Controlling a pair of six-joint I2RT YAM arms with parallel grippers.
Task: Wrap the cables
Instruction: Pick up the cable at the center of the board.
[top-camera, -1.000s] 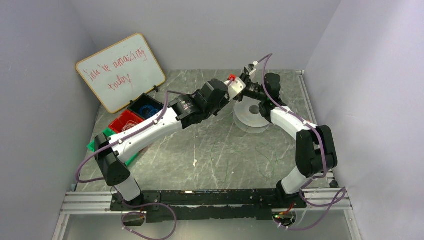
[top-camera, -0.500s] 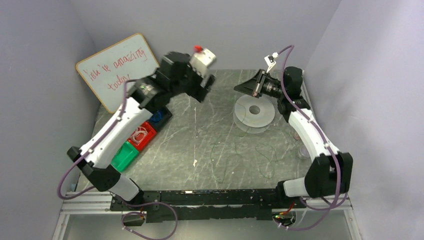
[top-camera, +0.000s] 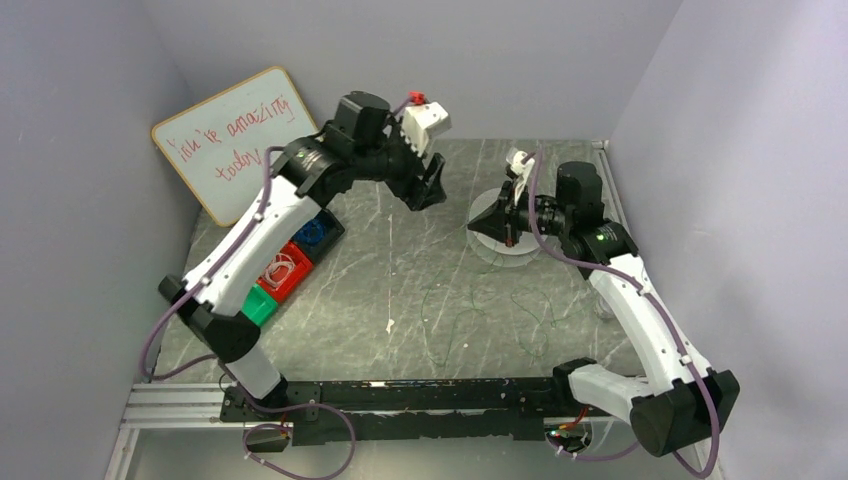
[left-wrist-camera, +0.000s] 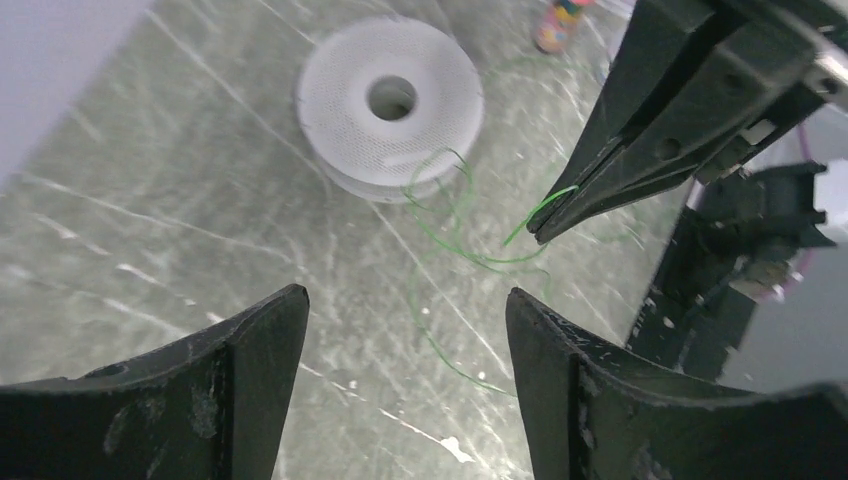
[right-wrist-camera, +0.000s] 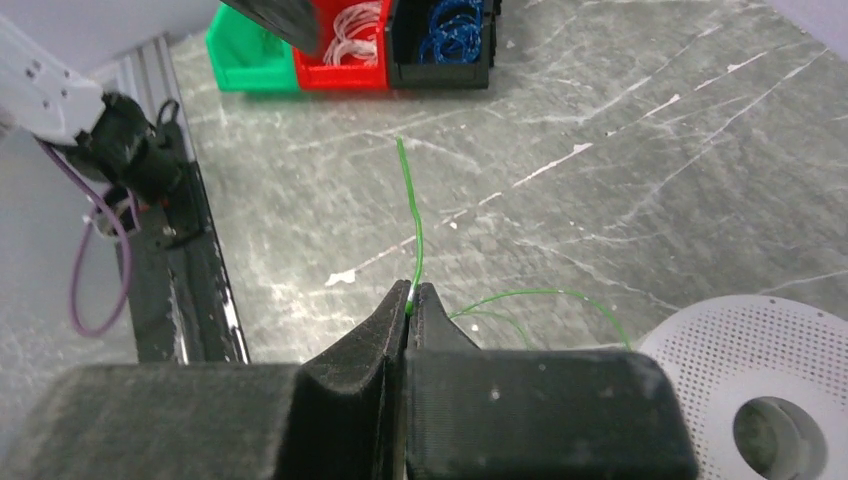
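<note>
Handover looks in hand: the right end effector (right-wrist-camera: 410, 297), pressed together, pinches the green cable (right-wrist-camera: 417, 220) at centre frame, slack trailing on the bench (right-wrist-camera: 650, 150) beside the white spool (right-wrist-camera: 700, 350); the spread left end effector (left-wrist-camera: 400, 300) should next close on its stub.

The top camera sits high behind the arm bases, facing forward and down. It is far enough back to take in the whole worktop (top-camera: 420, 290), both arms and the back wall.

The left wrist camera rides close above the left gripper (left-wrist-camera: 405, 300). It looks steeply down between the fingers at the worktop, with the spool (left-wrist-camera: 390, 100) and the tip of the right gripper (left-wrist-camera: 540, 232) ahead.

The right wrist camera sits very near its own fingertips and looks along them toward the robot's left, reaching the bins (right-wrist-camera: 390, 50) and the rail (right-wrist-camera: 175, 260).

All three views share the spool. Both wrist views share the cable (right-wrist-camera: 415, 230), and the top and right wrist views share the bins.
</note>
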